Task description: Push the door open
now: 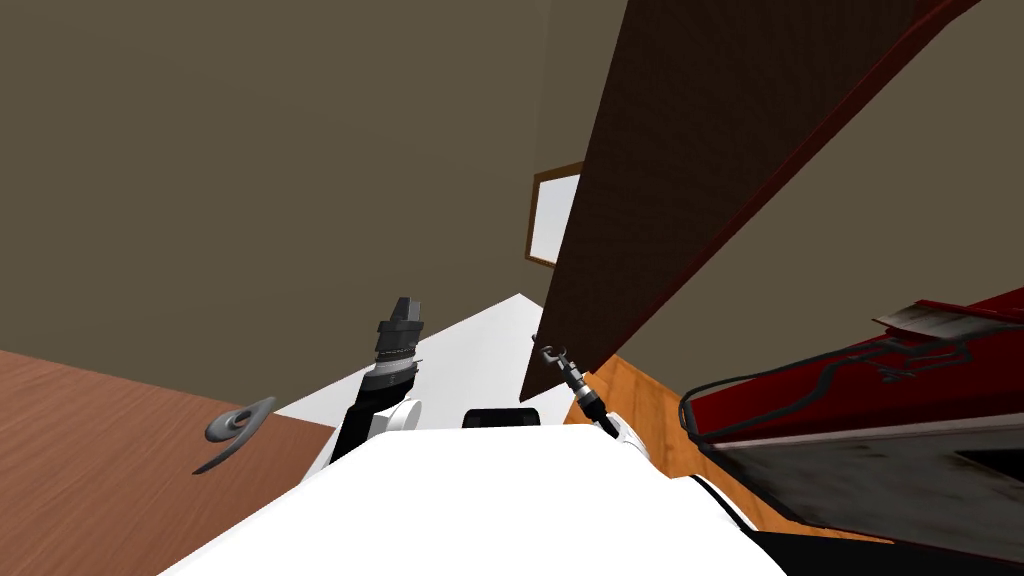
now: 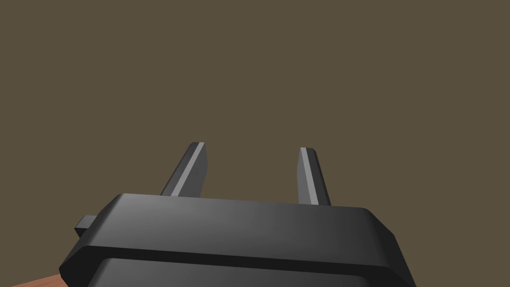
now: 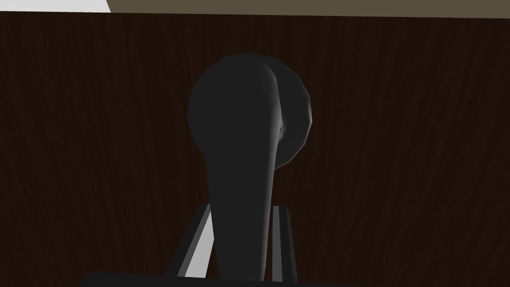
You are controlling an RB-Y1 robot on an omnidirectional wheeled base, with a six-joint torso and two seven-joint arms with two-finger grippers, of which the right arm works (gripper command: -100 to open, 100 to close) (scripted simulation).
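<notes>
At door [image 1: 680, 180] edge | right pincer [image 3: 241, 212] clamps handle [image 3: 244, 149] | left pincer [image 2: 251, 149] spread

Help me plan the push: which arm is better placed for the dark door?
Right: the right end effector is shut on the lever handle; the left end effector stands open, away from the door.

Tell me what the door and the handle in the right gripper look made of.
Door: seemingly wood, dark brown and matt, going by its fine lengthwise grain. Handle, held by the right gripper: smooth, dark grey lever on a round plate with a faint sheen; metal or plastic, the look leaves it open.
</notes>
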